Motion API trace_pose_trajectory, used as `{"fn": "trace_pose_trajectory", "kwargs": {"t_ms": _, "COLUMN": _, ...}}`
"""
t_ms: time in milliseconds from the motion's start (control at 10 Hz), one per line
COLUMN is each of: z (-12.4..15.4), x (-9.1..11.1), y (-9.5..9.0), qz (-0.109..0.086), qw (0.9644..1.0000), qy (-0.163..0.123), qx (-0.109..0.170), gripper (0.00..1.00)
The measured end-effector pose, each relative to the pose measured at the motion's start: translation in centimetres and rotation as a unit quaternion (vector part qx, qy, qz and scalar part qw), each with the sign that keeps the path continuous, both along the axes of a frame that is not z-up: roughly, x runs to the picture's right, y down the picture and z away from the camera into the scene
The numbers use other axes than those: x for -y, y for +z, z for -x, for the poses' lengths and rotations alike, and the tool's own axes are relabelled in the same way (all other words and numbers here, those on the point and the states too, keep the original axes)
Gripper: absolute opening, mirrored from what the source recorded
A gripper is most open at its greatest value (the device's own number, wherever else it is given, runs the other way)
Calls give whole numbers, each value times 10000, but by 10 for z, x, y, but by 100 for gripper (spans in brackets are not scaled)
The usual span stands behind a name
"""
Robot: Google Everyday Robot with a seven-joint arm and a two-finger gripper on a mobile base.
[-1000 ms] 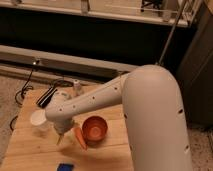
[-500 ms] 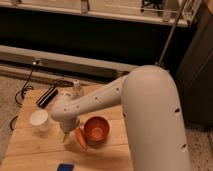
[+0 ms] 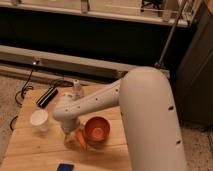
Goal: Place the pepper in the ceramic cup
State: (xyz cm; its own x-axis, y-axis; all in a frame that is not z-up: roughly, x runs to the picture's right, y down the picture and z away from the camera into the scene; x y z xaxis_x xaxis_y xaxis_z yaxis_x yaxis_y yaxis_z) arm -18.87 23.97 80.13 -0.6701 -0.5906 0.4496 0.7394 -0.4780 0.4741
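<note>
Nearest me, a small blue item lies at the front edge of the wooden table. The gripper is down at the pepper, which lies just beside the reddish bowl. I cannot tell whether it has hold. The ceramic cup stands apart on the left. Behind are a black bar, floor cables and dark shelving.

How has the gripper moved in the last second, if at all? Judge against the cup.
Yes: the gripper shifted right, away from the ceramic cup, toward the pepper.
</note>
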Motion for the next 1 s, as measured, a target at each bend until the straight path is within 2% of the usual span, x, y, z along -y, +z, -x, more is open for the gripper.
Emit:
{"fn": "trace_pose_trajectory", "kwargs": {"t_ms": 300, "z": 1, "x": -3, "y": 3, "qz": 67, "qw": 10000, "qy": 13, "qx": 9, "gripper": 35}}
{"fn": "trace_pose_trajectory", "kwargs": {"t_ms": 700, "z": 8, "x": 0, "y": 2, "qz": 142, "qw": 9999, "qy": -43, "qx": 89, "gripper": 30}}
{"fn": "trace_pose_trajectory", "kwargs": {"t_ms": 900, "z": 34, "x": 24, "y": -11, "qz": 12, "qw": 9991, "qy": 143, "qx": 399, "gripper": 13}}
{"fn": "trace_pose_trajectory", "kwargs": {"t_ms": 1000, "z": 46, "x": 42, "y": -20, "qz": -110, "qw": 9980, "qy": 255, "qx": 565, "gripper": 4}}
